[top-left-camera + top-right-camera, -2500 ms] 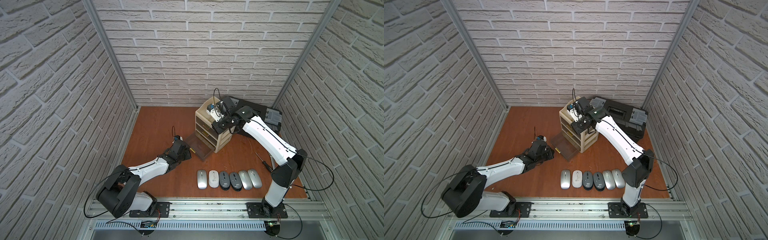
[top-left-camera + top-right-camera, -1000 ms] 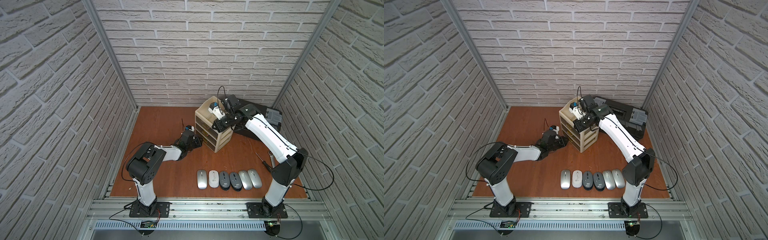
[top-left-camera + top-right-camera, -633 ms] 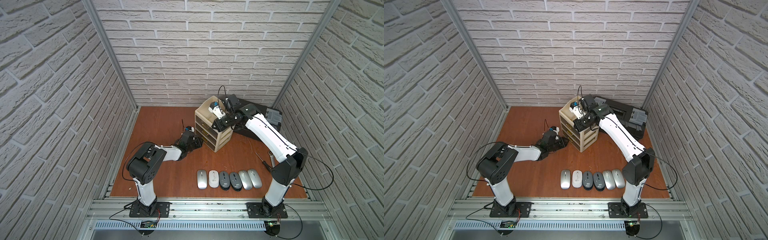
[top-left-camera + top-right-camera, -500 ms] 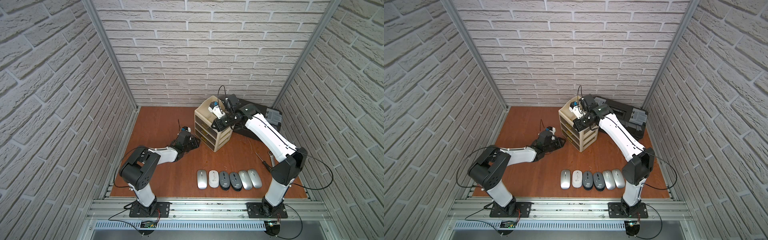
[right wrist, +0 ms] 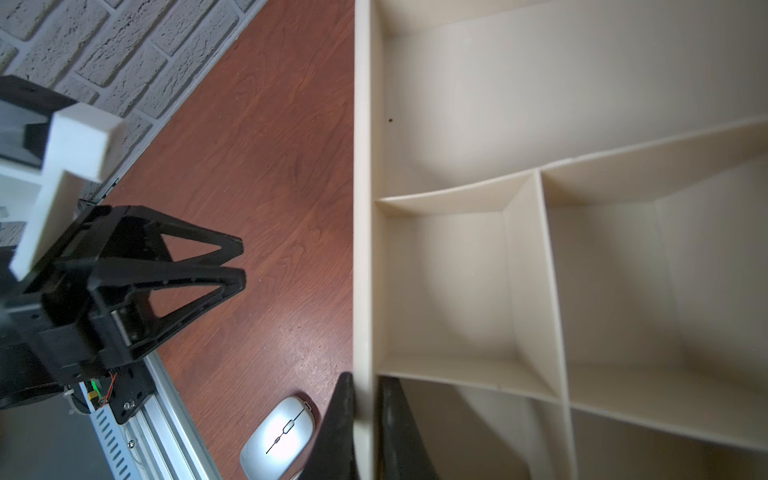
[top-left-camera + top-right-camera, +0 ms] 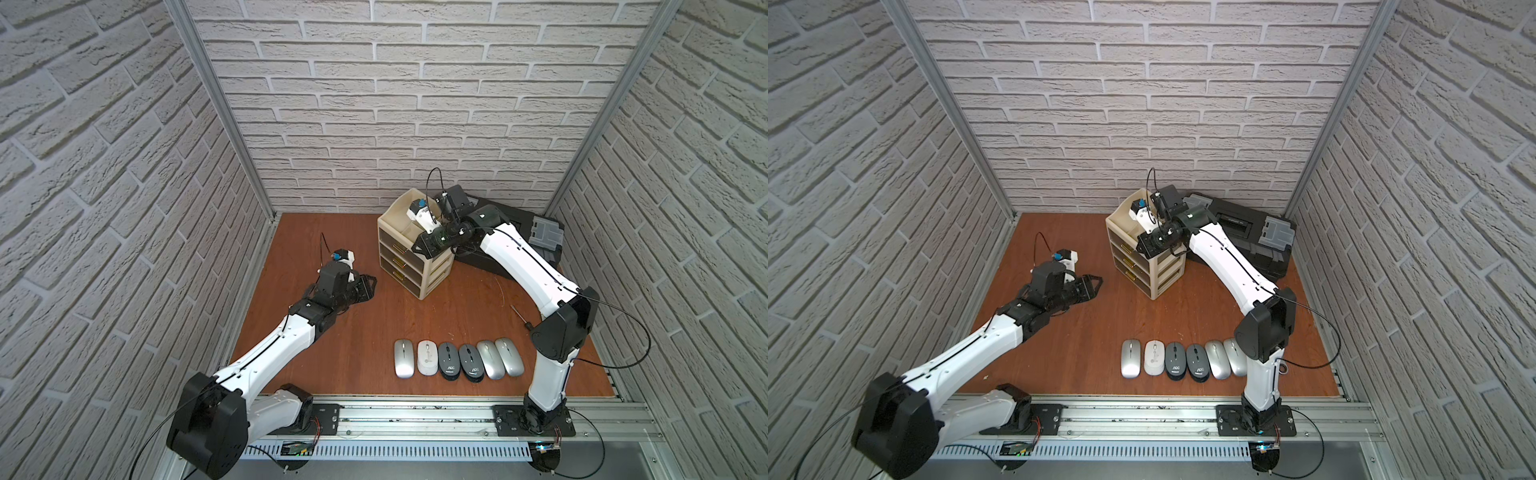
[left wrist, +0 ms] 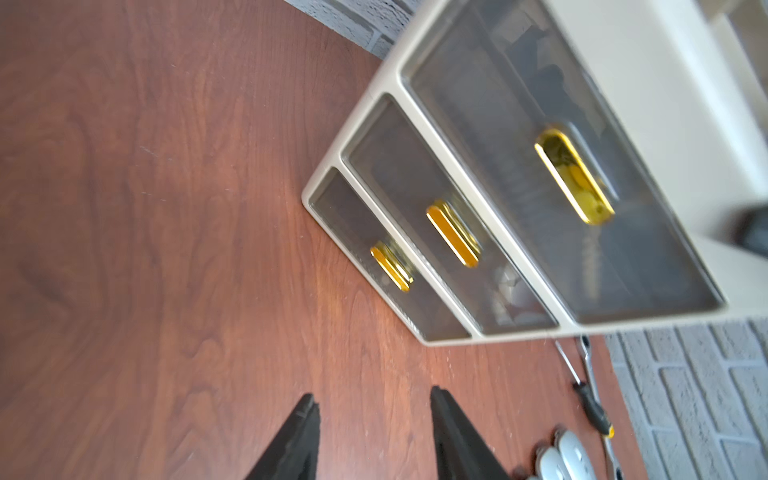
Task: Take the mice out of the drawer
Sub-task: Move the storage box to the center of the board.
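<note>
Several mice lie in a row near the table's front edge in both top views: a silver mouse [image 6: 403, 358] [image 6: 1131, 358] at the left end, then a white mouse [image 6: 428, 357], two dark grey mice [image 6: 450, 360] [image 6: 471, 362] and two more silver ones [image 6: 510, 356]. The beige drawer cabinet [image 6: 415, 257] [image 6: 1150, 266] stands behind them with all three drawers closed; its bottom drawer [image 7: 374, 249] has a gold handle. My left gripper [image 6: 371, 286] [image 7: 372, 395] hovers open and empty left of the cabinet. My right gripper [image 5: 366, 378] [image 6: 417, 248] is shut on the cabinet's top rim.
A black toolbox [image 6: 511, 232] sits behind the cabinet at the back right. A screwdriver [image 6: 519, 318] [image 7: 582, 386] and a steel wrench [image 7: 598, 399] lie on the table right of the cabinet. Brick walls close in three sides.
The bottom drawer, open earlier, is now closed. My left gripper has drawn back leftward from the cabinet and opened. The right arm has stayed on the cabinet's rim.
</note>
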